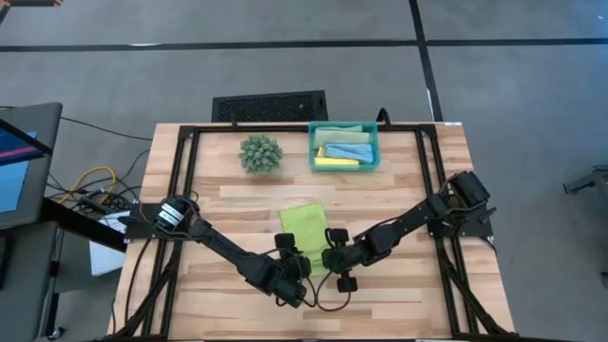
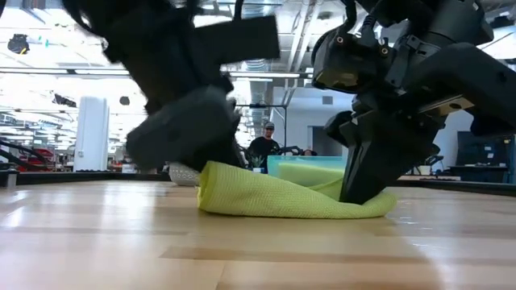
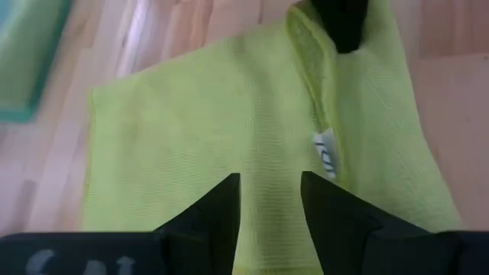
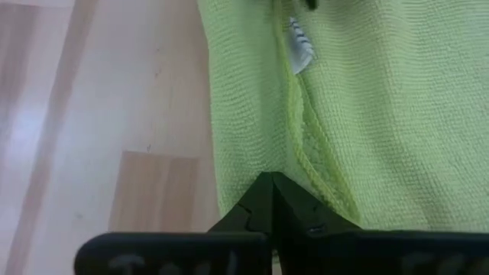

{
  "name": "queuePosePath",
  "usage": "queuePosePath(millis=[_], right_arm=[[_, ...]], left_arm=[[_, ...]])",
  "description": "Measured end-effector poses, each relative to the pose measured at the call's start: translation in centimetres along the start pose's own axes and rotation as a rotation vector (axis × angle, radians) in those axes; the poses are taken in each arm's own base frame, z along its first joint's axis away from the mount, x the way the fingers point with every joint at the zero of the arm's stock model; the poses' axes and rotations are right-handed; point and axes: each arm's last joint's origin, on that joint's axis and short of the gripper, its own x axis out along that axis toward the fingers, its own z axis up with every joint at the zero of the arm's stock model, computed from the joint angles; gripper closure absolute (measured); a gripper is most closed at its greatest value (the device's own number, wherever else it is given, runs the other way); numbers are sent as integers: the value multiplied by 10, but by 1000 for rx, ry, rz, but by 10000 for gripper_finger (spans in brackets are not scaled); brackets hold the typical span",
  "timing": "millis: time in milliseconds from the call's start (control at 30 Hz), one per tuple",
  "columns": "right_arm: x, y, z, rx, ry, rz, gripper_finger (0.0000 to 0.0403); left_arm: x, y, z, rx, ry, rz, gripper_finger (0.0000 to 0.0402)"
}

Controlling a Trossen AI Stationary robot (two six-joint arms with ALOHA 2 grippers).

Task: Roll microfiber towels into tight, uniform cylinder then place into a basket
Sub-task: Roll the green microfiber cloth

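Note:
A lime green towel (image 1: 302, 224) lies partly folded over itself in the middle of the table, a hemmed edge with a white label (image 4: 299, 46) lying on top. Both grippers are at its near end. My left gripper (image 3: 270, 200) is open, with its fingers on either side of a strip of the cloth. My right gripper (image 4: 267, 192) is shut, its tips on the towel (image 2: 274, 197) near the table's right end of it. The teal basket (image 1: 371, 144) at the far edge holds rolled sage green, light blue and yellow towels. My left gripper points slanting down at the towel's near part (image 3: 269, 172); cloth shows between its open fingers. I cannot tell whether the tips touch it. My right gripper comes slanting down from above, its shut fingertips (image 2: 360, 193) set on the towel beside the folded hem (image 4: 309, 172). The cloth lies on the table there. Whether a layer is caught between the tips does not show.
A round spiky green plant ball (image 1: 260, 153) stands left of the basket. A black slotted grille (image 1: 270, 104) lies beyond the table's far edge. Bare wood lies to the left, right and near side of the towel. A person (image 2: 266, 147) sits in the room behind.

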Motion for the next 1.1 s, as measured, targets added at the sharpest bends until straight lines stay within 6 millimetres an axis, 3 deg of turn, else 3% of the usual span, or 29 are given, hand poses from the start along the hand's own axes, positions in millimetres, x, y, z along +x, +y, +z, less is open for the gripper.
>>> queuePosePath(millis=[400, 533, 700, 967, 1100], right_arm=[[0, 0, -1, -1, 4, 6, 376], [0, 1, -1, 14, 5, 6, 378], [0, 5, -2, 3, 8, 12, 371], [-4, 16, -5, -37, 9, 40, 300], [-17, 15, 0, -35, -21, 47, 261]], left_arm=[[-17, -12, 7, 49, -44, -28, 269], [-13, -15, 5, 64, -26, -90, 269], [-4, -13, -10, 93, 38, -97, 269], [-3, -11, -12, 110, 42, -47, 269], [-7, -10, -8, 120, 31, -10, 269]])
